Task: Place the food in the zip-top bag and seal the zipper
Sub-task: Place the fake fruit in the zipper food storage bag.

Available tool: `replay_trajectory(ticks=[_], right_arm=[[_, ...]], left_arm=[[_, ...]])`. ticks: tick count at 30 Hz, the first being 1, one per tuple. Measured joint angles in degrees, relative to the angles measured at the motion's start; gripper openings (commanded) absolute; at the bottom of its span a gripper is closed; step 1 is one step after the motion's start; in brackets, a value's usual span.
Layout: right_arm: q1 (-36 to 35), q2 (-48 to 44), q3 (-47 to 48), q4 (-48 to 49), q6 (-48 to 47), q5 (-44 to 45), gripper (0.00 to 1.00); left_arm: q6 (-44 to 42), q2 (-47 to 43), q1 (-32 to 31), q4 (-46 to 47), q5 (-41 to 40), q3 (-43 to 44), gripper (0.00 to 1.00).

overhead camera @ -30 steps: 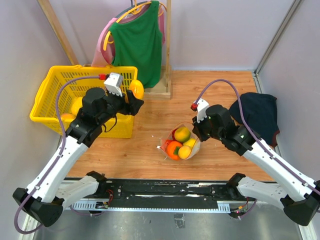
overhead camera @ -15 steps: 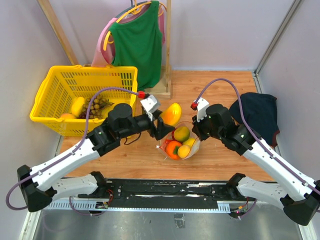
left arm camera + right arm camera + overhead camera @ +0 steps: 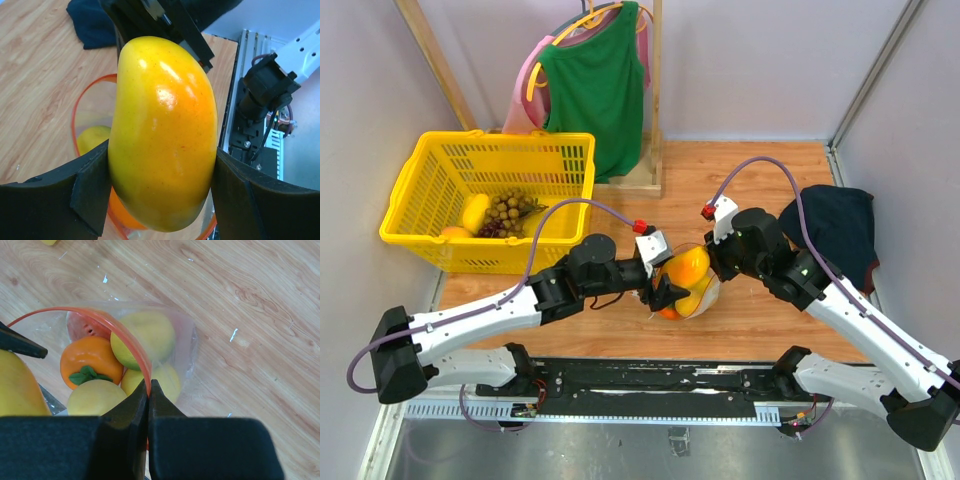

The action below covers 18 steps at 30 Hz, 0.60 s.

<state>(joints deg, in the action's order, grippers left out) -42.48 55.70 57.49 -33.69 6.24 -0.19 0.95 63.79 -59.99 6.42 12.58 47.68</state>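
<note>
Mango (image 3: 162,130), glossy yellow shading to orange, fills the gap of my left pincer (image 3: 672,285). Both black fingers press its sides, so the jaws stand wide yet gripping. I hold it right above the mouth of the zip-top bag (image 3: 186,342), which sits on the wooden table (image 3: 620,215) between my two arms. My right pincer (image 3: 148,390) is clamped tight on the bag's rim, pinching the red-orange zipper (image 3: 117,330), which curves away from it in an open loop. Inside the clear plastic lie an orange (image 3: 90,360) with a green leaf, a red piece (image 3: 79,325) behind it, and several yellow-green fruits (image 3: 150,332) touching one another. Farther off to the right, a dark navy cloth (image 3: 835,225) lies heaped by the wall. Farther left, a yellow basket (image 3: 420,235) holds a bunch of grapes (image 3: 507,210) and a yellow piece (image 3: 475,212). At the back, a green top (image 3: 595,85) hangs on a wooden rack (image 3: 656,90).
</note>
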Motion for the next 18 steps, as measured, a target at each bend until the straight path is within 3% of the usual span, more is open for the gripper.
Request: replay_trajectory(ticks=[6, 18], right_arm=[[0.00, -0.02, 0.00, 0.00, 0.00, 0.00, 0.01], [0.00, -0.04, 0.00, 0.00, 0.02, -0.02, 0.01]], left_arm=[[-1.88, 0.37, -0.90, 0.85, -0.74, -2.40, 0.44], [-5.18, 1.62, -0.92, -3.17, -5.33, -2.84, 0.81]])
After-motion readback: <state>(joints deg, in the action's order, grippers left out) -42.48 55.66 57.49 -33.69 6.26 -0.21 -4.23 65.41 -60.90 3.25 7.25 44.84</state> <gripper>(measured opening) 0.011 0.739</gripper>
